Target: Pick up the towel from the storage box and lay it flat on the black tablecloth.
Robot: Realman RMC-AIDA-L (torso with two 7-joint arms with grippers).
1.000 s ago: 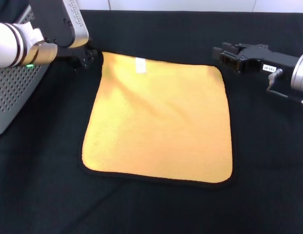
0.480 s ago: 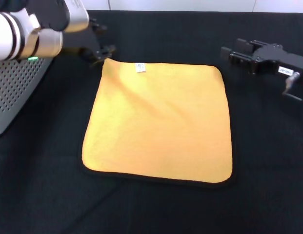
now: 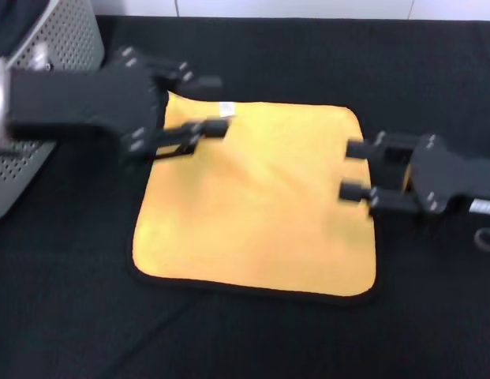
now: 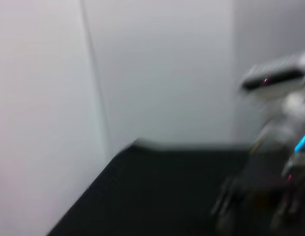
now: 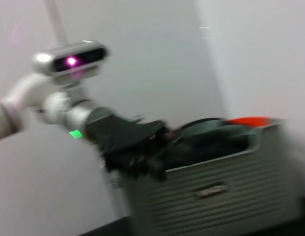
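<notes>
The left end effector (image 3: 199, 106) hangs over the towel's (image 3: 256, 209) far left corner, fingers apart and empty. The right end effector (image 3: 353, 169), also spread and empty, is above its right edge. The towel lies flat, yellow side up, mid-bench on the black tablecloth (image 3: 434, 316). The storage box (image 3: 39, 118) stands at the bench's far left corner.

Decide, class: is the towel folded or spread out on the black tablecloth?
Spread out. The towel lies flat, yellow-orange side up, all four trimmed edges showing on the black tablecloth.
</notes>
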